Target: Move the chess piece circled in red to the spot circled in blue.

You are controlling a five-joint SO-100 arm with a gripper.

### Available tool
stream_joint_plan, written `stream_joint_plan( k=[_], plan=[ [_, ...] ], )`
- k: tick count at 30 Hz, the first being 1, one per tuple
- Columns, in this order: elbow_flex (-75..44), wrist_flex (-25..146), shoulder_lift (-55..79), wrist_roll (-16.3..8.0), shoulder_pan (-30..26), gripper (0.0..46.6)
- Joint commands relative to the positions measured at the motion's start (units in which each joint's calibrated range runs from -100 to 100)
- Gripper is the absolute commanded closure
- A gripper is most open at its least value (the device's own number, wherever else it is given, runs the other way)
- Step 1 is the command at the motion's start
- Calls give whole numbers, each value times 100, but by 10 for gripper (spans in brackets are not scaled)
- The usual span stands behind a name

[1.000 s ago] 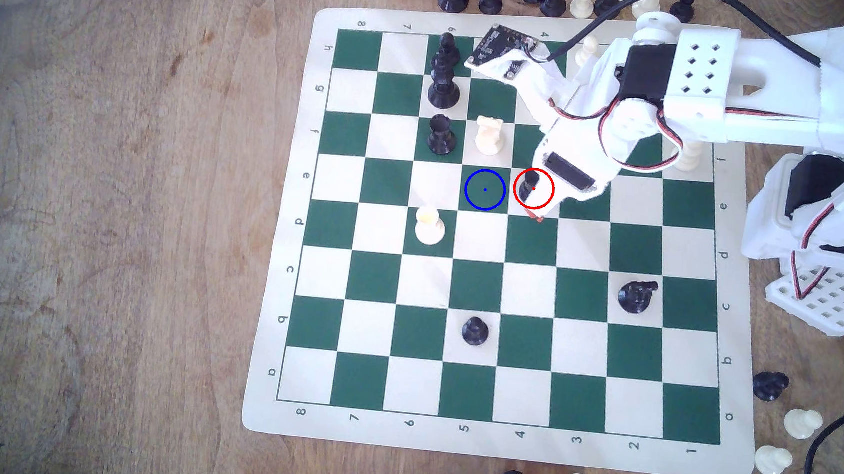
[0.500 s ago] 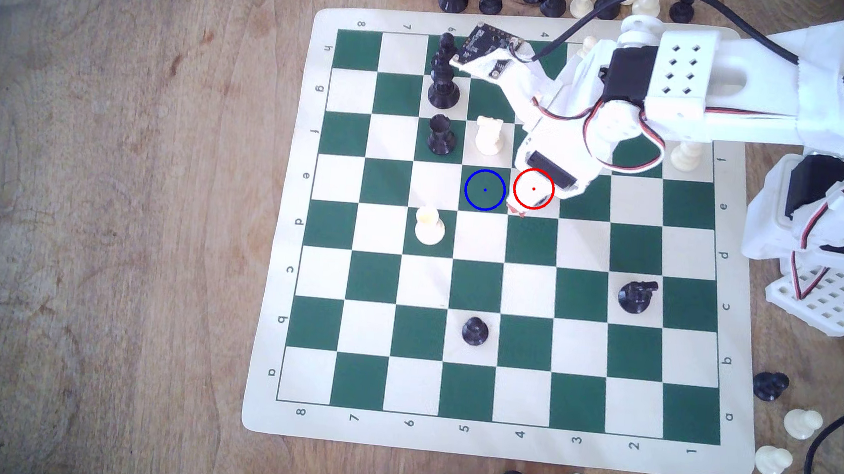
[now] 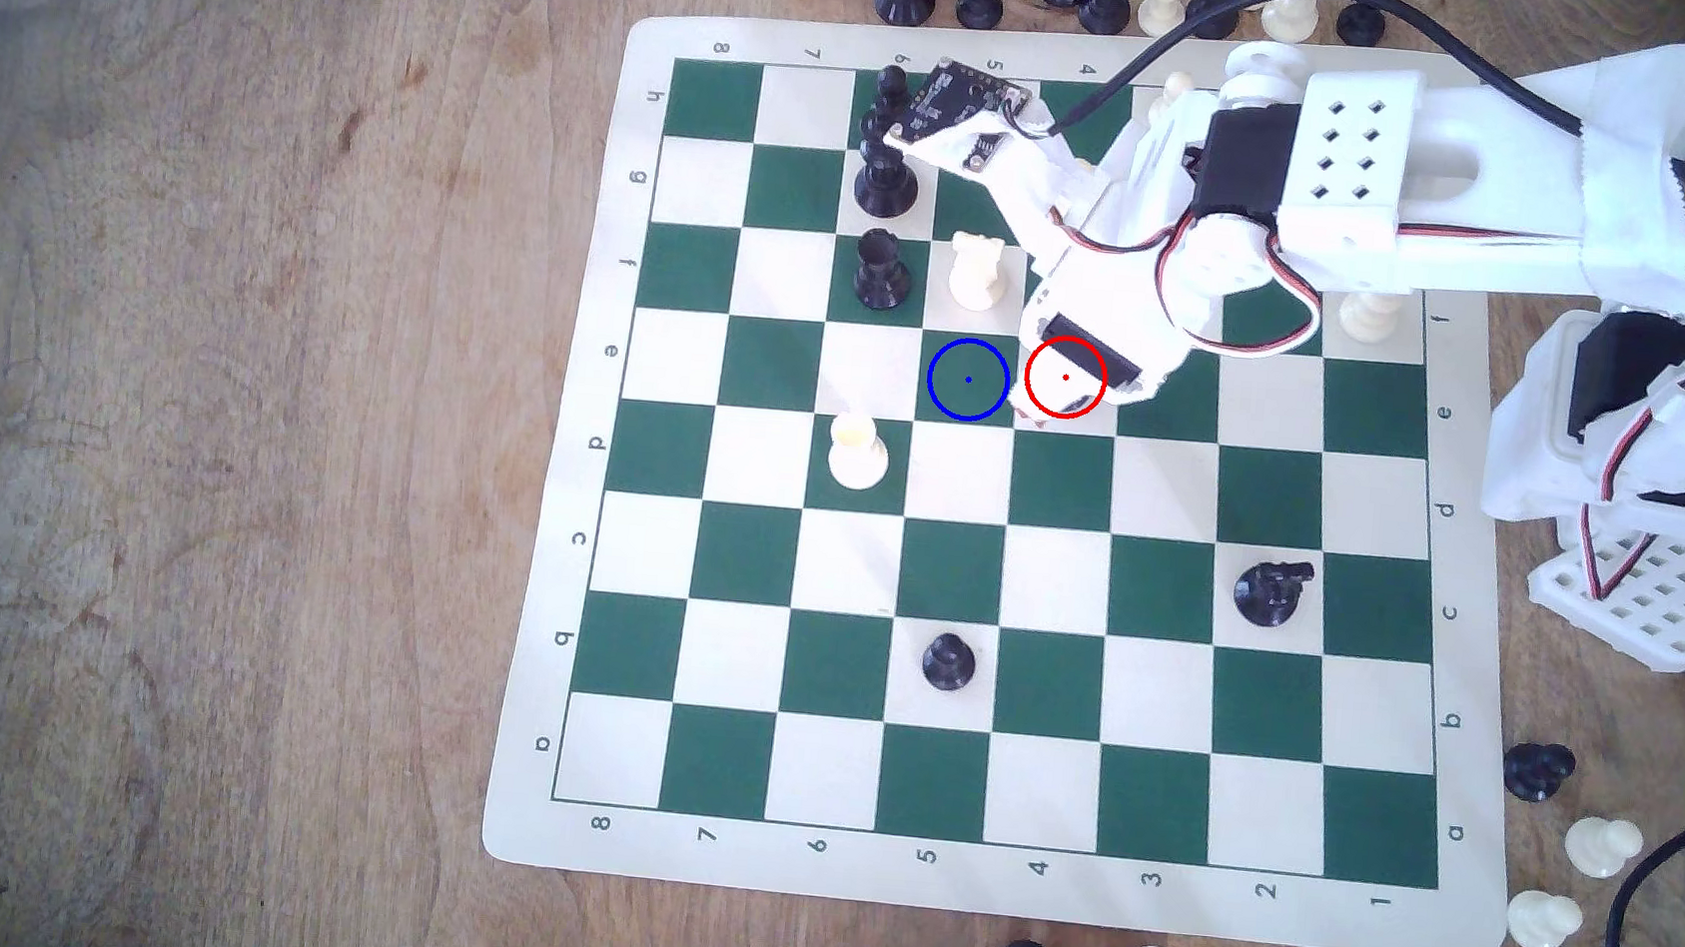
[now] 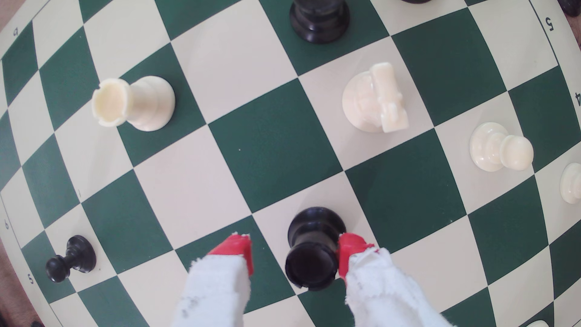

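Red plastic fingertips (image 4: pixel 349 251), on fingers wrapped in frayed white tape, stand apart around the chess piece circled in red (image 4: pixel 314 248). One tip touches the piece's side; the other stands clear of it across a gap, so the gripper (image 4: pixel 295 251) is parted and not clamped. The piece is glossy black, with a wide round base, standing on a cream square low in the wrist frame. In the exterior view the white arm (image 3: pixel 1123 298) covers that square, hiding the piece under the red ring. Just to the exterior view's left lies the spot circled in blue (image 3: pixel 968 379), a bare dark green square.
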Motion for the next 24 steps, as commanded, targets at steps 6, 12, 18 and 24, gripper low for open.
stream_joint_plan(
  k=[6, 12, 18, 24],
  plan=[
    [-435, -16, -43, 29, -16, 464],
    [-471, 173, -136, 78, -24, 464],
    [-752, 672, -765, 83, -47, 464],
    [-1532, 1172, -722, 93, -172, 464]
  ],
)
